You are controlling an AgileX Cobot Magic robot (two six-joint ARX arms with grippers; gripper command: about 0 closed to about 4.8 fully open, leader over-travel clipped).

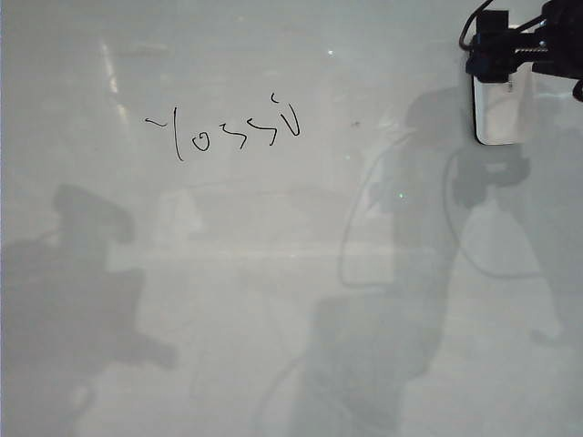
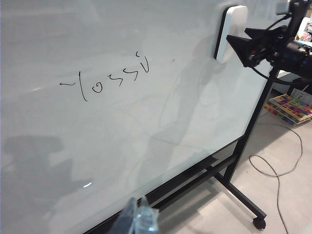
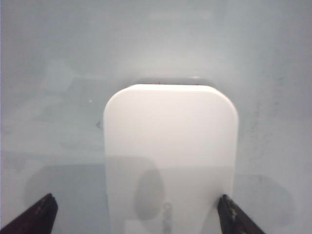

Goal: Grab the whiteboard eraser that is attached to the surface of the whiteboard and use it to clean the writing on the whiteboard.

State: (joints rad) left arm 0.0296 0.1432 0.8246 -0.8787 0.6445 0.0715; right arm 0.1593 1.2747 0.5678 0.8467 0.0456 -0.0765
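Note:
The whiteboard (image 1: pixel 273 300) fills the exterior view. The writing (image 1: pixel 223 132), a thin black scrawl, sits at its upper left. The white whiteboard eraser (image 1: pixel 499 114) clings to the board at the upper right. My right gripper (image 1: pixel 524 64) hovers over the eraser's top end. In the right wrist view the right gripper (image 3: pixel 136 217) is open with the eraser (image 3: pixel 170 156) between its fingers; one fingertip (image 3: pixel 233 218) is at the eraser's edge and the other stands apart. My left gripper (image 2: pixel 139 217) hangs back from the board's lower edge, its taped tips together and holding nothing.
In the left wrist view the board's black wheeled stand (image 2: pixel 239 161) reaches the floor, with a grey cable (image 2: pixel 275 170) and a colourful box (image 2: pixel 292 107) beyond it. The arms cast large shadows (image 1: pixel 82 291) across the lower board. A tiny dark speck (image 1: pixel 356 123) lies right of the writing.

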